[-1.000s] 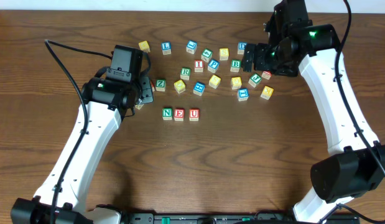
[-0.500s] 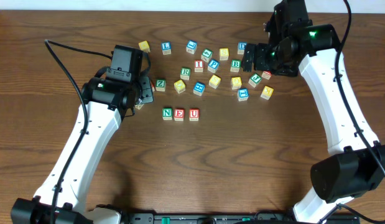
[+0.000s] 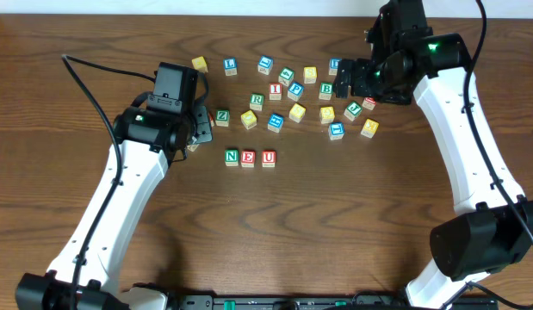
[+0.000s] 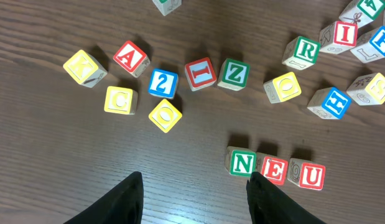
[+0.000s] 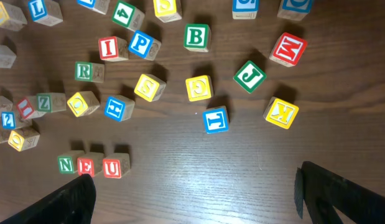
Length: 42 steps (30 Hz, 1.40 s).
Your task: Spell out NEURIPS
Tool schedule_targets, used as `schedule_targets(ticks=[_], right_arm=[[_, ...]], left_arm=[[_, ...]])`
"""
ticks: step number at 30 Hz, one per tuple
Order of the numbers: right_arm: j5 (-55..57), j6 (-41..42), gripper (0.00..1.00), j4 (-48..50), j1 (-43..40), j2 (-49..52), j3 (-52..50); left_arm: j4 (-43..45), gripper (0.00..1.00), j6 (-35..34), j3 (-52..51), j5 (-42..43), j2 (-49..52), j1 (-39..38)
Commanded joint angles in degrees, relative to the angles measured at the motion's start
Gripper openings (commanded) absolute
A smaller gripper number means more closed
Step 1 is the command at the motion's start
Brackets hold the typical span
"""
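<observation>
Dark wood-grain table (image 3: 335,224), bearing loose lettered cubes. Left group: red A cube (image 4: 131,57); yellow C cube (image 4: 120,99); blue 2 cube (image 4: 163,83), with yellow O cube (image 4: 165,115) just beside it, turned cornerwise; green Z cube (image 4: 233,73). Right group, each apart from the others: green B cube (image 5: 195,36); red M cube (image 5: 287,48); green J cube (image 5: 250,76), turned askew; blue T cube (image 5: 215,119).

The overhead view is bright and evenly lit from above; the white arms (image 3: 120,198) throw only faint, soft shadows on the dark wooden table (image 3: 335,224). The 2 wrist views are dimmer and cooler. Their letter cubes (image 4: 243,163) are sharp, while the dark fingers (image 4: 114,202) at the bottom edges look soft-edged. A pale sheen lies on the wood in the right wrist view.
</observation>
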Motion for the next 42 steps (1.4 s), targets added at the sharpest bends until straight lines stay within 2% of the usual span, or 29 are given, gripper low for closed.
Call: schedule_targets(ticks=[1,42], right_arm=[[-0.4,-0.9,0.99,0.3,0.4,-0.3,-0.4],[-0.4,1.0,0.99,0.8,0.4,-0.3,-0.4]], left_arm=[[0.1,0.53,0.3,-0.2,1.4,1.5,0.3],[4.4,0.53,0.3,-0.2,1.6,1.7,0.2]])
